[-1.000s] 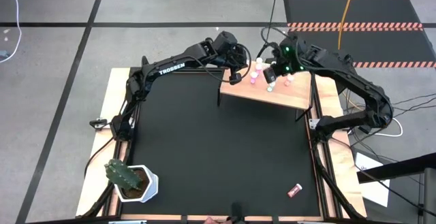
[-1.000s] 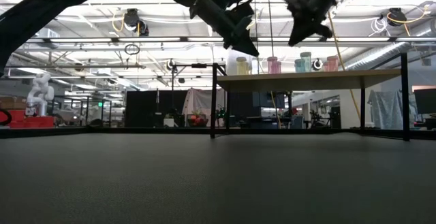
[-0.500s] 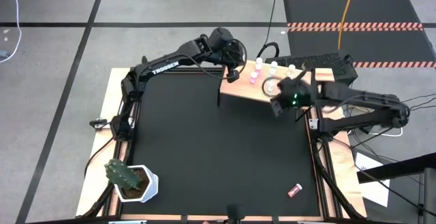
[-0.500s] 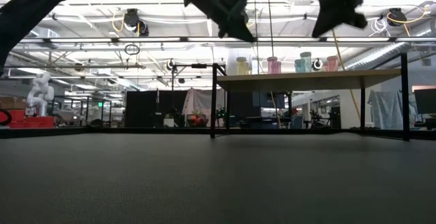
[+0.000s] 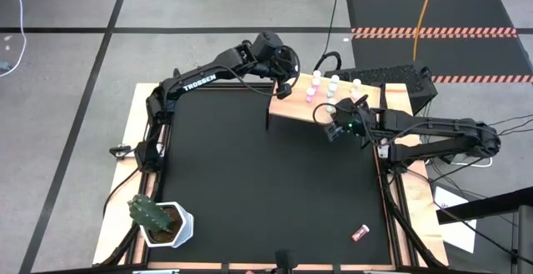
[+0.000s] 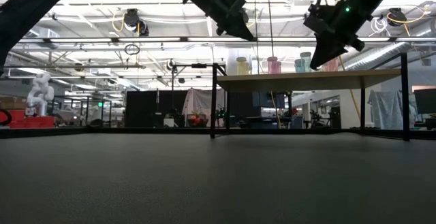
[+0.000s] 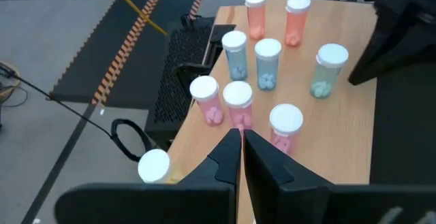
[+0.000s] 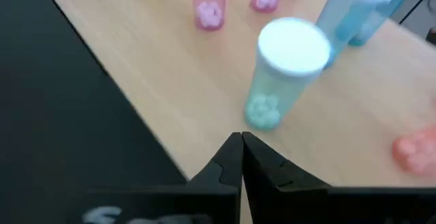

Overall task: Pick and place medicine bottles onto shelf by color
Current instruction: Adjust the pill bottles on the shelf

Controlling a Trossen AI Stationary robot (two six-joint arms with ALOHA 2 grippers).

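Both claws, left gripper [image 7: 241, 139] and right gripper [image 8: 240, 141], are closed and empty above your light wooden shelf [image 7: 340, 125]. You count nine white-capped medicine bottles [image 7: 267, 62] there in the left wrist view; only the high view shows one red bottle [image 5: 360, 233] lying on the black table [image 5: 266, 182].

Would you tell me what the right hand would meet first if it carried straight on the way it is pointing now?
Probably the pale teal bottle standing on the shelf; it sits directly ahead of the shut right hand, though how far apart they are is hard to judge.
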